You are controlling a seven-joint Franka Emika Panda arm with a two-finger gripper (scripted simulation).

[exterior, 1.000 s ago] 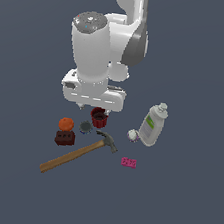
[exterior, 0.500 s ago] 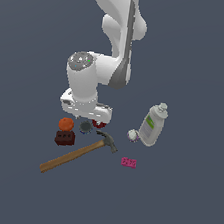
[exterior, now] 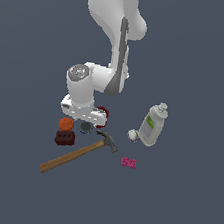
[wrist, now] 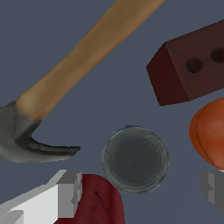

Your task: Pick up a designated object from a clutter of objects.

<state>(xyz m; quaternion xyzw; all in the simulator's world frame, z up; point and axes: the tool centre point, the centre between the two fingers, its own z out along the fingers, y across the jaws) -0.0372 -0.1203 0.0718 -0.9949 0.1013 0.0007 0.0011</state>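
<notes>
white bottle (exterior: pixel 153 126) bears a green label, writing unreadable.

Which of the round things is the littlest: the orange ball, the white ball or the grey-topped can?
The small white ball lying beside the white bottle. It looks clearly smaller than the orange ball and the short grey-topped can, which sit together under the arm.
</notes>
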